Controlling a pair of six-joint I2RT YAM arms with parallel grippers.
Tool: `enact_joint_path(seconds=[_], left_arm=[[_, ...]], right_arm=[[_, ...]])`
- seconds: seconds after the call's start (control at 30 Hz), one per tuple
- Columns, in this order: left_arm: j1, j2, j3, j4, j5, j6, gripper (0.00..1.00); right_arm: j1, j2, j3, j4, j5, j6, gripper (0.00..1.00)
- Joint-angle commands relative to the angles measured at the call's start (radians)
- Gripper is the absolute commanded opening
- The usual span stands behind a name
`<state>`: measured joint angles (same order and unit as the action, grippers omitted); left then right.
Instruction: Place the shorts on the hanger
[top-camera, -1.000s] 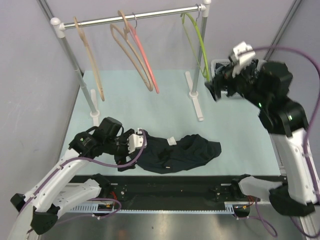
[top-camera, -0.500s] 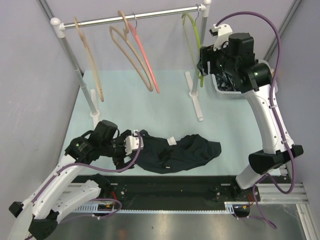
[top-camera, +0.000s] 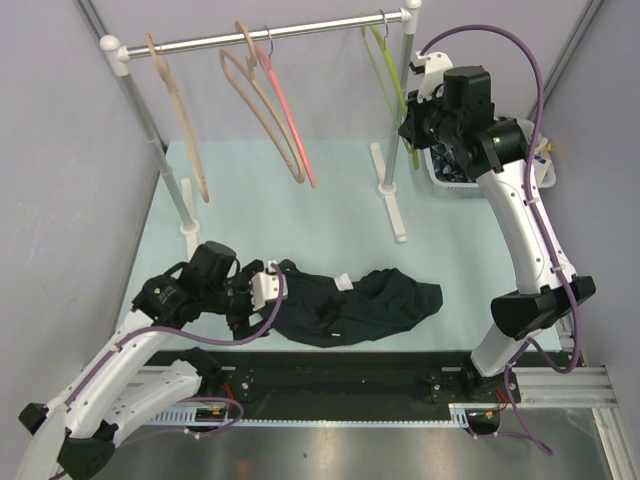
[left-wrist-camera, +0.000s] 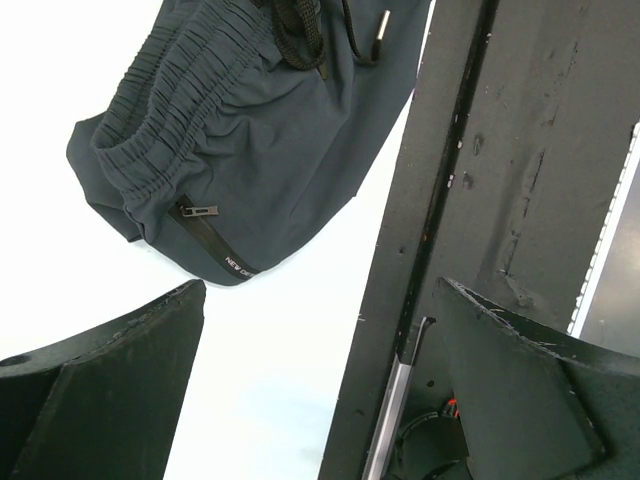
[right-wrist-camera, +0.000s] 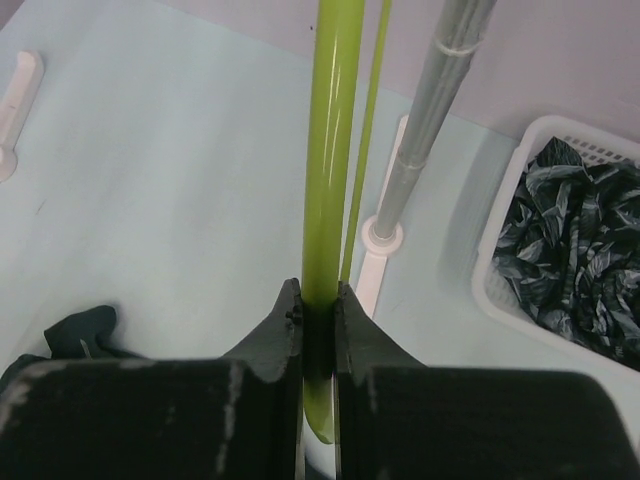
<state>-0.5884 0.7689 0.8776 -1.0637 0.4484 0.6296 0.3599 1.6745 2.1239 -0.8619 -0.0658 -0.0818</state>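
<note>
Top view: R pincer (top-camera: 411, 127) is up by the rack's right post, fingers together on the lime-green hanger (top-camera: 389, 74), which hangs by its hook from the metal rail (top-camera: 270, 36). L pincer (top-camera: 250, 305) sits low at the near-left of the table (top-camera: 300, 200), jaws wide apart, nothing in them, just beside the left end of the navy shorts (top-camera: 360, 305). The shorts lie crumpled on the table near the front edge, well apart from the hanger. Also on the rail: two beige wooden hangers (top-camera: 178, 115) and a pink hanger (top-camera: 292, 125). White basket (top-camera: 441, 181) w/ dark cloth stands at far right. Table top is pale teal; walls are grey-lilac.

L wrist view: L pincer (left-wrist-camera: 320, 290) fully spread, both fingers clear of everything. Shorts (left-wrist-camera: 230, 150) ahead of it, elastic waistband bunched, zip pull (left-wrist-camera: 200, 210) and drawstring tip (left-wrist-camera: 381, 24) showing. Black front strip (left-wrist-camera: 450, 200) runs alongside on the right.

R wrist view: R pincer (right-wrist-camera: 318, 300) clamped on the hanger (right-wrist-camera: 330, 150), green bar pinched btwn the two fingertips and running straight up. Rack post (right-wrist-camera: 440, 110) just beyond. Basket (right-wrist-camera: 497, 235) at right holds leaf-print fabric (right-wrist-camera: 570, 250). A corner of the shorts (right-wrist-camera: 80, 335) shows lower left on the table (right-wrist-camera: 150, 150).
</note>
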Motion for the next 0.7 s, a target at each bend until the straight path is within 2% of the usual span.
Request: enact_joint_path(seconds=[0.0,0.33,0.53,0.67], left_arm=[[0.007,-0.003,-0.011,0.037,0.006,0.016,1.0],[0.007,0.003,-0.022,0.064,-0.027,-0.008,1.0],[0.007,0.018,-0.014,0.045,-0.002,0.012,1.0],[0.007,0.027,-0.012,0.031,0.015,0.025,1.0]], right_arm=[[-0.001,-0.031,0.048,0.038,-0.023,0.001,0.0],[-0.009,-0.165,-0.061,0.233,-0.127,-0.003,0.0],[-0.024,-0.19,-0.059,0.195,-0.181,-0.012,0.0],[-0.024,-0.287,-0.203,0.135,-0.25,-0.055,0.0]])
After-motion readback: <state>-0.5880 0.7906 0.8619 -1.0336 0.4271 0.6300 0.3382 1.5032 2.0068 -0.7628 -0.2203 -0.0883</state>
